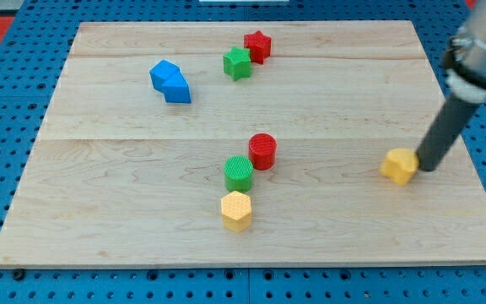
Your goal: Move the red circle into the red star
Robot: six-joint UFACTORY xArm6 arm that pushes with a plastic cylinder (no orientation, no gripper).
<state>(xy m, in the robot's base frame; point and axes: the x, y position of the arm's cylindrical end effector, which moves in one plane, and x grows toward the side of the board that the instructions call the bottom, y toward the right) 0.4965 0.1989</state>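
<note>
Though beyond my tip (423, 169), red circle (262, 151)

Grn star (237, 63) by blue blocks (170, 81), wood board (125, 169).

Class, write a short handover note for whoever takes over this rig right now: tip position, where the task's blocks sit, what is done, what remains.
My tip is moving at the view's right, just beside the yellow block, far from the task blocks.
The red circle sits mid-board, touching the green circle.
The red star sits near the view's top, against the green star.
Done: nothing visible yet.
Left: push the red circle up to the red star.
</note>
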